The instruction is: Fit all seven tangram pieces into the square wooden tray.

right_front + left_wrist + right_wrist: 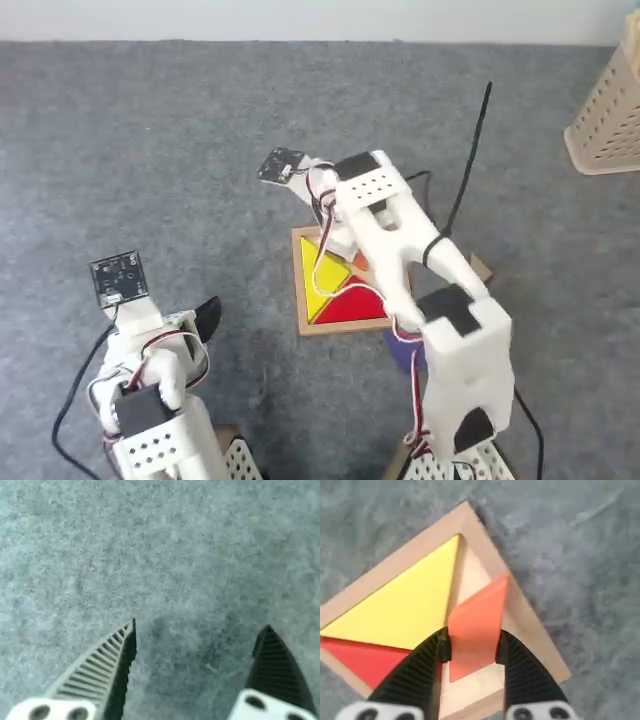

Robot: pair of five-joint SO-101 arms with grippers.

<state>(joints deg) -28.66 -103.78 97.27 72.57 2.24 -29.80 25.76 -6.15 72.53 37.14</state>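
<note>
- Closest to the lens, the right hand (473,643) is clamped on an orange parallelogram piece (477,622), 1 ribbed finger pressed to each long side.
- That piece hangs over the square wooden tray (532,630), above the bare floor just beside the yellow triangle (410,605). It looks tilted rather than flat, and its far corner overlaps the tray's rim.
- Inside the tray, 2 pieces lie flat: the yellow triangle and a red triangle (365,660), touching along 1 edge.
- From above, the right arm reaches across the tray (300,285) and covers much of it.
- Well away from the tray, the left hand (200,625) hangs over the bare grey worktop (150,540), fingers spread wide with nothing between them.
- Something blue-violet (400,352) peeks out from under the right arm, just outside the tray's near edge. It may be another piece, but I cannot tell.
- My reading is that the step in hand is seating the orange piece, which would make 3 of 7 in the tray.
- The next move seems to call for a small twist or shift inward, so the overhanging corner clears the rim and a long edge lies against the yellow triangle. Then it would be lowered flat before the fingers let go. Released as it is, it would likely rest propped on the rim.
</note>
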